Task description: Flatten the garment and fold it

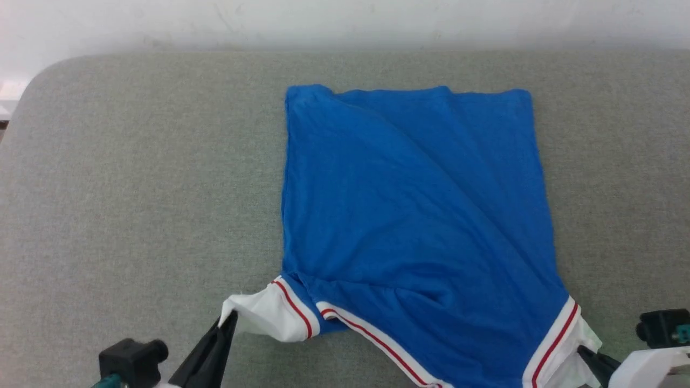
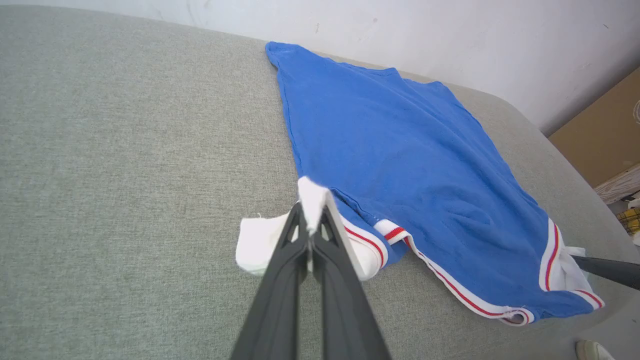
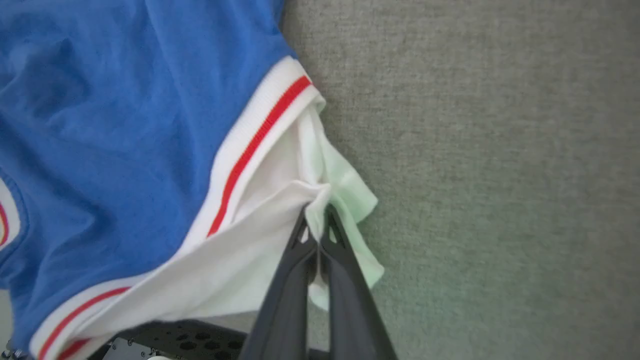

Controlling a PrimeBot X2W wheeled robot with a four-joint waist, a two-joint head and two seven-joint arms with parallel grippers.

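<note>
Head view: left gripper (image 1: 229, 319) and right gripper (image 1: 585, 353) each pinch the garment (image 1: 415, 215) by a white sleeve.

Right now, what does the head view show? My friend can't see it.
A blue shirt with white, red-striped sleeves lies creased on a grey surface. At the bottom, the left gripper is shut on one sleeve and the right gripper on the other.

The garment (image 1: 415, 215) is smooth matt cloth; the table cover (image 1: 135, 188) is probably coarse woven fabric.
</note>
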